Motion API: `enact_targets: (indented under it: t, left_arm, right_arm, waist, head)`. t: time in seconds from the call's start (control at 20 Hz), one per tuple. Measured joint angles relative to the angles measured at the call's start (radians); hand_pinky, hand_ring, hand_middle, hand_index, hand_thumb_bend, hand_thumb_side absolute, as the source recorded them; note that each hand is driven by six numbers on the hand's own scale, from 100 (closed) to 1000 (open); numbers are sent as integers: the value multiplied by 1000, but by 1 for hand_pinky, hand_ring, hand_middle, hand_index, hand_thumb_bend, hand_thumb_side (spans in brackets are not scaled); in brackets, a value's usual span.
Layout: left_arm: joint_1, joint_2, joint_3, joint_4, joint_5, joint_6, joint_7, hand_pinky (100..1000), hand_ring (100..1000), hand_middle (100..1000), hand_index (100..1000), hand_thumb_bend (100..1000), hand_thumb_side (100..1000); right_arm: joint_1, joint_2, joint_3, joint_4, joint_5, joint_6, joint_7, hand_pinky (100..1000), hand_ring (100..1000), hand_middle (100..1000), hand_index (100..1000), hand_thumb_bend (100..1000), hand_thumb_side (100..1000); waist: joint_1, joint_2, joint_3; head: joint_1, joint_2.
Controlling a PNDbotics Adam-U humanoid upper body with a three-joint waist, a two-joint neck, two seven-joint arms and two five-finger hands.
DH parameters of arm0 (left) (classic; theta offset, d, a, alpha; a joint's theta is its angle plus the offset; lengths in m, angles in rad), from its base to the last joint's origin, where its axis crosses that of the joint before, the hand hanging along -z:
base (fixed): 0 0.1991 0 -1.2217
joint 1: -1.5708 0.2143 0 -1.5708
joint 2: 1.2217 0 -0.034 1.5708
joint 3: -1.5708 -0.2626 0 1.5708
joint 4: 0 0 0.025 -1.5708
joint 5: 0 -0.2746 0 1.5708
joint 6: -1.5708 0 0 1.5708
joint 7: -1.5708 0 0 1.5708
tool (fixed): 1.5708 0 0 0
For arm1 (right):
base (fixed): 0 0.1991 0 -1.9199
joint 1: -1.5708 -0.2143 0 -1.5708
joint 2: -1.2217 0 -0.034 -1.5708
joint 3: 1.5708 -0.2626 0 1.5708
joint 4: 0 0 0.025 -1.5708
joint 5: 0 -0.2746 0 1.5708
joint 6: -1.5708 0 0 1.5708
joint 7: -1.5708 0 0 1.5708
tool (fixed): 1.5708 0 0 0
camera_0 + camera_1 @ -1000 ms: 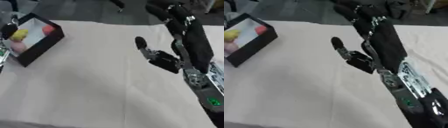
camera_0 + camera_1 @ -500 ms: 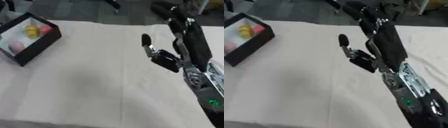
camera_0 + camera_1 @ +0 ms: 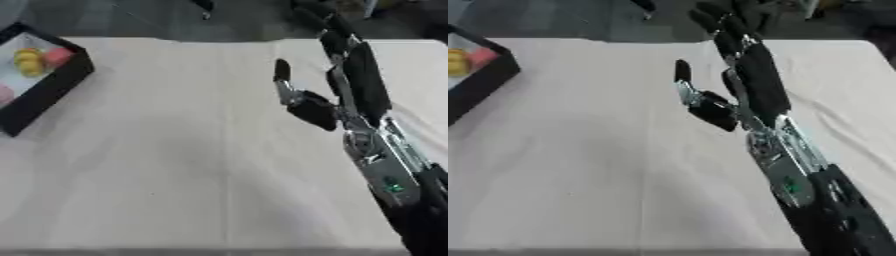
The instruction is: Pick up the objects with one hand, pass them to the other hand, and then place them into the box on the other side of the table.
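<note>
My right hand reaches in from the lower right, held above the cream tablecloth, fingers straight and pointing away from me, thumb spread out to its left. It holds nothing. My left hand shows in neither view. Well off to the left of the hand, at the table's far left edge, I see the black box. Inside it lie a yellow object, a red-pink one just beside it, and a pink one nearer me.
</note>
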Motion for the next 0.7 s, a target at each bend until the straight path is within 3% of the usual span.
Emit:
enact_targets:
  t: [0.35,0.7]
  left_arm:
    - [77,-162,-44,12,-13,-49,-49,735,1000,914,710,375,674]
    - [112,-214,-95,62,5,-75,-31,729,1000,915,705,343,698]
  right_arm:
    - [38,45,-39,6,-79,8,39,662,747,859,885,100,428]
    - [63,67,-53,-7,-127,3,76,658,743,853,880,100,433]
  waist:
    - [0,-7,-9]
    - [0,-8,-5]
  head:
    - [-23,6]
    - [-29,7]
